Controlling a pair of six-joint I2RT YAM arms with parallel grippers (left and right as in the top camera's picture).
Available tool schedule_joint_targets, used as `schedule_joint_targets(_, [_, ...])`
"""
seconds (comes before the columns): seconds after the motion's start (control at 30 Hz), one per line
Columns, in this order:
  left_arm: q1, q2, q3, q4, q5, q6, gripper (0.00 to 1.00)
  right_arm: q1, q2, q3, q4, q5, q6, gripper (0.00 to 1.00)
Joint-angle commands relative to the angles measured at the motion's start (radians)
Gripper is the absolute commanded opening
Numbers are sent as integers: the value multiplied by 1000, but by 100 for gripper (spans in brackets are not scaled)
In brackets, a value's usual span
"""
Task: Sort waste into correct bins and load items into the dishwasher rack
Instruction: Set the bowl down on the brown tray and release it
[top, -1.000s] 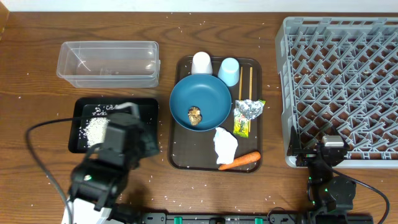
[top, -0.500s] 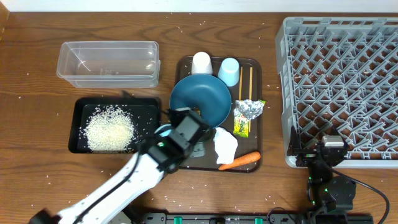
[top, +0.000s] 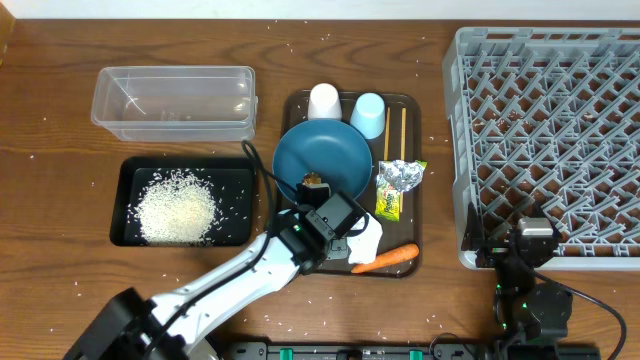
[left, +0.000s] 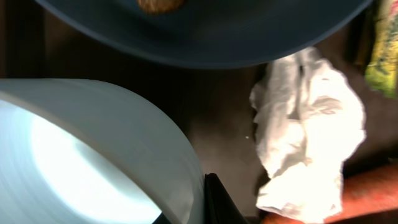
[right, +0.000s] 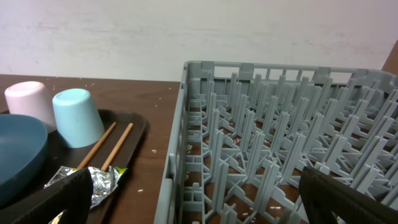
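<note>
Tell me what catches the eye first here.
A heap of white rice lies in the black tray at left, and the big grey rack dominates the right. In the middle, the left gripper holds a light-blue bowl over the brown tray, beside the dark-blue plate.

In the left wrist view you see the light-blue bowl (left: 93, 155) blurred and cut by the edge. The brown lump (left: 160, 5) and the carrot (left: 367, 193) are cut too. Overhead, the left arm (top: 240, 280) hides this bowl.
</note>
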Motion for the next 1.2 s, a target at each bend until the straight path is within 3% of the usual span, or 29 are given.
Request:
schedule_joint_targets(0.0, [-2,22,0,2,-12,-19,8,5,-6,-2,-4,2,-8,99])
schedule_joint_targets(0.07, [-2,22,0,2,-11,-19,60,5,-6,-2,-4,2,-8,99])
schedule_joint_targets(0.1, [-2,20,0,2,-9,-19,72,5,-6,-2,-4,2,-8,99])
schedule_joint_targets(0.23, [-1,6,7,0,1,-8,75,5,-6,-2,-4,2,-8,99])
schedule_joint_targets(0.73, [2,-231,71,-8,8,208,76,5,-6,-2,-4,2,-8,99])
schedule_joint_targets(0.87, [28,-192,157,-72,158,372,72,5,-6,-2,-4,2,-8,99])
schedule_joint_targets(0.97, [67,-113,285,-204,282,457,72,5,-6,-2,-4,2,-8,99])
schedule_joint_targets(1.07, [85,-10,427,-344,291,540,72,5,-6,-2,-4,2,-8,99])
schedule_joint_targets(1.17, [90,90,521,-383,245,578,72,5,-6,-2,-4,2,-8,99])
